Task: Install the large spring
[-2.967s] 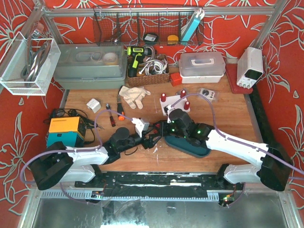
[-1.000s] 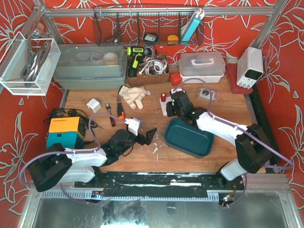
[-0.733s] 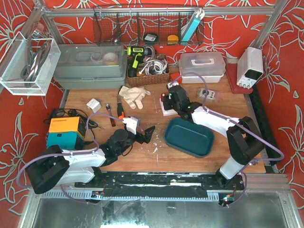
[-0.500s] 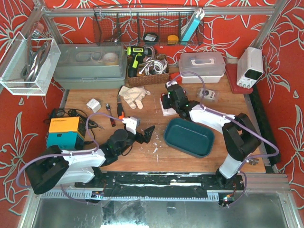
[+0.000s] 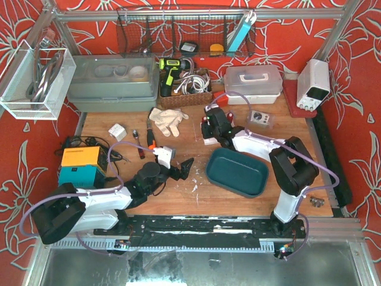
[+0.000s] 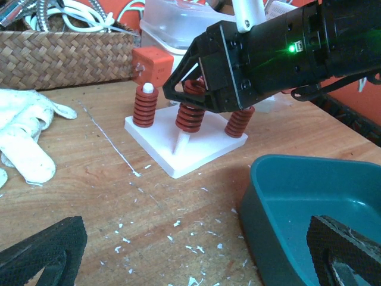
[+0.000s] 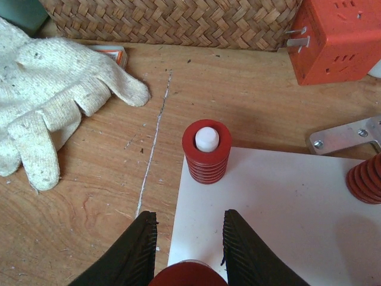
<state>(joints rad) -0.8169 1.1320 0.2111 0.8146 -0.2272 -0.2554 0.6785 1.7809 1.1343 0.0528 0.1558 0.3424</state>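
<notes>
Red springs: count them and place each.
3. Seen from the left wrist: the left spring sits on its post, free; the middle spring is gripped by the right tool; the right spring stands partly behind that tool. Others may be hidden behind it.

The large spring (image 7: 187, 277) between the fingers (image 7: 134, 250) runs off the bottom edge.

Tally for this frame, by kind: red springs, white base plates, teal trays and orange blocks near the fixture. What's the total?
Red springs: 3
White base plate: 1
Teal tray: 1
Orange block: 1
Total: 6
</notes>
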